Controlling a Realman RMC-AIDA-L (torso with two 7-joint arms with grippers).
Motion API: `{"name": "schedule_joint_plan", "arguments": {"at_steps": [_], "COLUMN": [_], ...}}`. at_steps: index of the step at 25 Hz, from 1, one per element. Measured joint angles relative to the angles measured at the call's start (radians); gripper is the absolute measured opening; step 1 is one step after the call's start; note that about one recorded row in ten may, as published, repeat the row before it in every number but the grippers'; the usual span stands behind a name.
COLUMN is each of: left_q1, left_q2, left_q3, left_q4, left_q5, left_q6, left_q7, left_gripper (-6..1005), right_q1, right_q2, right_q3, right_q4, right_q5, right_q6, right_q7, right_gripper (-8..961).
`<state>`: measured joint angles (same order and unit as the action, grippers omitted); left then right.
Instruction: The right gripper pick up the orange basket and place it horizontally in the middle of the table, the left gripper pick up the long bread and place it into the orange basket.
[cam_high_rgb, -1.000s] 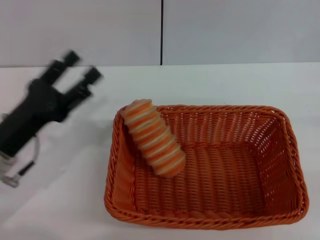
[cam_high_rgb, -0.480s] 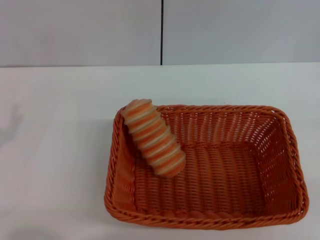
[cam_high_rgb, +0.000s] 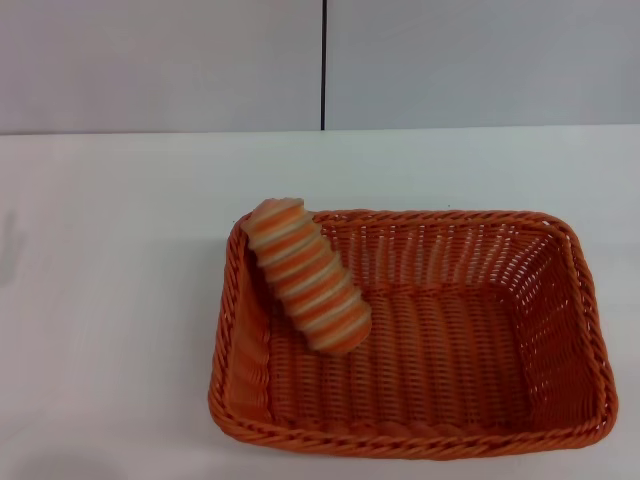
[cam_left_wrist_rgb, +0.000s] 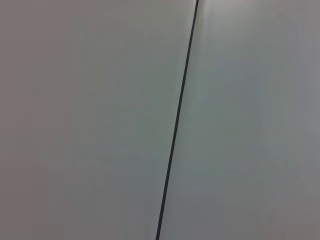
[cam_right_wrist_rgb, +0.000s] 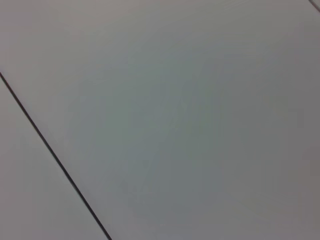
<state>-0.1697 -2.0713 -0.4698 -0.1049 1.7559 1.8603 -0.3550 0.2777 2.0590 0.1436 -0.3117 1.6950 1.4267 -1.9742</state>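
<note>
The orange basket (cam_high_rgb: 560, 330) lies lengthwise across the white table (cam_high_rgb: 120, 300), right of centre in the head view. Inside it the long bread (cam_high_rgb: 305, 275), striped orange and cream, leans with one end up on the basket's far-left rim and the other end down on the woven floor. Neither the left gripper nor the right gripper appears in any view. Both wrist views show only a plain grey wall with a dark seam.
A grey wall with a vertical dark seam (cam_high_rgb: 324, 65) stands behind the table's far edge. Bare white tabletop stretches to the left of the basket and behind it.
The left gripper, open at the table's left side one second ago, has withdrawn out of the head view. Basket and bread have not moved.
</note>
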Motion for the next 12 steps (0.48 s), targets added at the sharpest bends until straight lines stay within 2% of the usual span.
{"name": "schedule_joint_plan", "arguments": {"at_steps": [12], "left_q1": [0.021], "left_q2": [0.001], "left_q3": [0.0], "left_q4": [-0.013], "left_q5": [0.001], "left_q6": [0.007], "left_q7": [-0.005], "left_gripper": [847], "right_q1": [-0.006], "right_q2": [0.01], "right_q3": [0.001], "right_q4": [0.001], "right_q5": [0.0], "right_q6": [-0.003], "right_q7": [0.0], "right_gripper": [366]}}
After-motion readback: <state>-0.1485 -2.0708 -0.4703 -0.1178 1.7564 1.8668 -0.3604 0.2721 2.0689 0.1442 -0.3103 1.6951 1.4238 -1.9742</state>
